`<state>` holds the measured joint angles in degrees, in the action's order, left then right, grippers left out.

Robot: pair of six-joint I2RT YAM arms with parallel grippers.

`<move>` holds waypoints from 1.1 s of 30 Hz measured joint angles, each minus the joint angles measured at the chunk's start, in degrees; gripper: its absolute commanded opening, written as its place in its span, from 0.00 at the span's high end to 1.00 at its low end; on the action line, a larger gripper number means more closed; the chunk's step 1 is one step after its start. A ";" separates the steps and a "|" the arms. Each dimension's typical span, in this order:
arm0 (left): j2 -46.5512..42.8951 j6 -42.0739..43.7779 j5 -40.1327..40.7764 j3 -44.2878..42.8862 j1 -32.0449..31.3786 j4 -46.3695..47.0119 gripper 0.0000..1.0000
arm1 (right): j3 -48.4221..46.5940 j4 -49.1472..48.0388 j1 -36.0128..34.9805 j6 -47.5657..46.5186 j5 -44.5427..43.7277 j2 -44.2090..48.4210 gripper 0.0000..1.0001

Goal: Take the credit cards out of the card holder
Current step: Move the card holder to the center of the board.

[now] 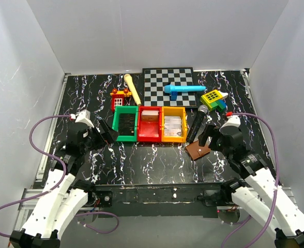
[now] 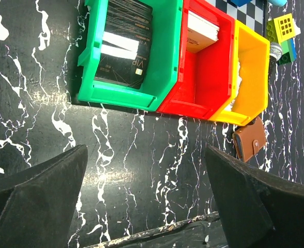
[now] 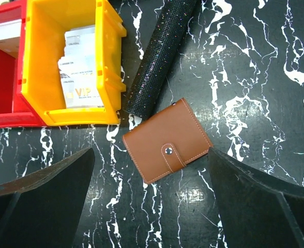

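Observation:
The card holder point(image 1: 198, 150) is a brown leather-like wallet lying flat and closed on the black marble table, its snap strap fastened. It shows fully in the right wrist view point(image 3: 167, 140), just below a black microphone point(image 3: 160, 57). My right gripper point(image 3: 152, 155) hovers open right over the holder's near edge, a finger on each side, touching nothing. My left gripper point(image 2: 147, 155) is open and empty over bare table in front of the green bin point(image 2: 121, 95). The holder's inside is hidden. Cards lie in the bins: dark ones point(image 2: 123, 44) in the green, pale ones point(image 3: 79, 77) in the yellow.
A green, a red point(image 2: 203, 77) and a yellow bin point(image 3: 74, 116) stand side by side mid-table. Behind them are a checkerboard point(image 1: 157, 88), a blue tool point(image 1: 183, 89), toy blocks point(image 1: 214, 99), a red toy house point(image 1: 120, 98) and a wooden stick point(image 1: 133, 89).

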<state>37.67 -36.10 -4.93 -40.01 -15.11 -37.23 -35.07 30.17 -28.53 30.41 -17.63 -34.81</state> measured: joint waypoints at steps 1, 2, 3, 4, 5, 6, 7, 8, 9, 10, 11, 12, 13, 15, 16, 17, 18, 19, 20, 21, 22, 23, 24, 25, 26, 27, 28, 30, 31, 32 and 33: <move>-0.20 0.00 -0.02 0.17 0.00 0.15 0.02 | -0.26 0.15 0.00 -0.35 -0.02 -0.57 0.03; -0.42 0.02 -0.09 0.39 0.00 0.35 0.02 | -0.72 0.42 0.00 -0.70 -0.20 -1.49 0.04; -0.57 0.02 -0.24 0.68 0.00 0.74 0.02 | -0.96 0.50 0.00 -0.87 -0.31 -2.03 0.04; -0.63 0.04 -0.35 1.03 -0.02 1.18 0.02 | -1.25 0.61 0.00 -1.01 -0.50 -2.67 0.04; -0.61 0.07 -0.48 1.27 -0.02 1.40 0.02 | -1.31 0.63 0.00 -1.09 -0.74 -3.30 0.05; -0.46 0.07 -0.50 1.46 -0.02 1.64 0.02 | -1.31 1.01 0.00 -1.07 -1.05 -3.74 0.05; -0.24 0.09 -0.48 1.66 -0.02 1.81 0.02 | -1.31 1.49 0.00 -1.07 -1.38 -3.96 0.06; -0.02 0.09 -0.50 1.75 -0.02 1.81 0.02 | -1.31 1.84 0.00 -1.05 -1.62 -4.00 0.06; 0.35 0.13 -0.63 1.81 -0.02 1.81 0.02 | -1.31 1.95 0.00 -1.05 -1.75 -3.98 0.06; 0.59 0.20 -0.79 1.81 -0.02 1.86 0.02 | -1.31 1.97 0.00 -1.01 -1.79 -3.96 0.07; 0.81 0.35 -1.29 1.84 0.00 1.99 0.02 | -1.31 1.95 0.00 -0.83 -1.81 -3.98 0.07; 0.76 0.55 -2.10 2.05 -0.02 2.47 0.02 | -1.27 1.92 0.02 -0.61 -1.79 -4.24 0.08; 0.35 0.70 -2.82 2.34 -0.02 2.97 0.02 | -1.20 1.88 0.11 -0.42 -1.66 -4.63 0.09; -0.92 1.05 -4.07 3.28 -0.22 3.87 0.02 | -0.96 1.66 0.81 0.24 -0.63 -5.95 0.10; -1.55 1.20 -4.52 3.63 -0.52 4.17 0.02 | -0.61 1.18 1.46 0.92 0.33 -6.84 0.11; -1.92 1.33 -4.81 3.80 -1.07 4.42 0.02 | -0.22 0.79 2.25 1.42 1.33 -7.76 0.11; -2.05 1.42 -5.03 3.85 -1.79 4.70 0.02 | 0.44 0.09 3.04 2.19 2.51 -8.76 0.11; -2.05 1.46 -5.09 3.89 -2.58 5.07 0.02 | 1.20 -0.50 3.76 2.82 3.63 -9.97 0.12; -1.99 1.51 -5.16 3.98 -3.34 5.42 0.02 | 1.92 -0.79 4.42 3.56 4.72 -11.02 0.12; -1.95 1.51 -5.16 4.07 -4.04 5.62 0.02 | 2.56 -0.81 4.76 4.20 5.62 -11.89 0.12; -1.90 1.51 -5.14 4.11 -4.57 5.66 0.02 | 3.10 -0.92 5.66 4.85 6.40 -12.57 0.12; -1.88 1.49 -5.14 4.20 -5.18 5.81 0.02 | 3.54 -1.01 6.34 5.60 7.32 -13.09 0.13; -1.88 1.44 -5.11 4.33 -5.68 6.01 0.02 | 3.96 -1.38 7.13 6.34 8.17 -13.51 0.13; -1.90 1.36 -5.05 4.55 -6.14 6.05 0.02 | 4.39 -1.70 8.13 7.13 9.07 -13.84 0.14; -1.90 1.20 -5.05 4.81 -6.45 6.16 0.02 | 5.03 -2.29 9.25 8.02 9.94 -13.99 0.15; -1.88 1.07 -5.01 4.98 -6.60 6.16 0.02 | 5.88 -2.86 10.25 8.98 10.86 -14.03 0.16; -1.81 0.85 -4.98 5.27 -6.78 6.27 0.02 | 6.86 -3.30 11.10 9.99 11.56 -13.99 0.17; -1.70 0.26 -4.96 5.92 -6.97 6.43 0.02 | 8.70 -3.43 12.09 11.67 12.33 -13.81 0.19; -1.55 0.02 -4.94 6.12 -7.10 6.45 0.03 | 9.53 -3.43 12.22 12.46 12.68 -13.53 0.20; -1.44 -0.17 -4.85 6.36 -7.23 6.49 0.03 | 10.23 -3.41 12.33 13.07 13.03 -13.20 0.21; -1.40 -0.46 -4.74 6.71 -7.37 6.51 0.03 | 10.64 -3.37 12.37 13.64 13.29 -13.00 0.22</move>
<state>36.27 -36.56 -9.67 -33.30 -22.48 -30.72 -24.43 26.81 -16.16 44.05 -4.34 -47.81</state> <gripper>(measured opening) 0.976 0.807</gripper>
